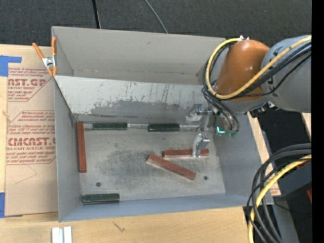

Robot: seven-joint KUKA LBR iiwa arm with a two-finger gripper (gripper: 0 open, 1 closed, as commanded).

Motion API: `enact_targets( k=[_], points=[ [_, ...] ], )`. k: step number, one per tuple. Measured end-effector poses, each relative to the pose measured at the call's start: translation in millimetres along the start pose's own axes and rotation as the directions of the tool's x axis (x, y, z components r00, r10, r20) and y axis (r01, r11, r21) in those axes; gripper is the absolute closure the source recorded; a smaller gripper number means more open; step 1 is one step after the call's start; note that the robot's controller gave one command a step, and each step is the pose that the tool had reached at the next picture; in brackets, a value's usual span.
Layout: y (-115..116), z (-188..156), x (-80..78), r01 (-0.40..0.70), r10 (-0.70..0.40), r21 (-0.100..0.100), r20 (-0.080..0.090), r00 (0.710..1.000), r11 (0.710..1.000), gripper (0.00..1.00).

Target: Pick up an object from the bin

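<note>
My gripper (199,149) is low in the right half of the bin, right at the right end of a short reddish-brown bar (177,153) that lies flat on the floor. Part of that end is hidden behind the gripper. Just in front of it lies a longer reddish-brown bar (170,166), slanted down to the right. To the left of the gripper, along the back of the floor, lies a dark green stick (163,128).
A second dark green stick (109,126) lies at the back left, and a third (100,198) at the front left corner. A reddish-brown bar (81,147) runs along the left wall. The arm and its cables hang over the bin's right rim.
</note>
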State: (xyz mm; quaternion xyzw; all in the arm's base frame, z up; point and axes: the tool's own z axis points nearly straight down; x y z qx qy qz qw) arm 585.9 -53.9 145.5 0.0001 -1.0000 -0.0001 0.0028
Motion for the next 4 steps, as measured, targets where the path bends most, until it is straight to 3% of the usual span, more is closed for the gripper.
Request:
enact_targets(
  k=[1,2,3,4],
  points=[
    [0,-4,-1.9,0.001,-0.001,0.001,0.007,1.0,1.0,0.0],
    [3,69,12.4,0.005,-0.005,0.002,0.026,1.0,1.0,1.0],
    [3,69,12.4,0.005,-0.006,0.003,0.026,1.0,1.0,1.0],
    [-13,-99,56.6,-0.116,0.116,-0.001,0.015,0.993,0.993,1.0]
  ],
)
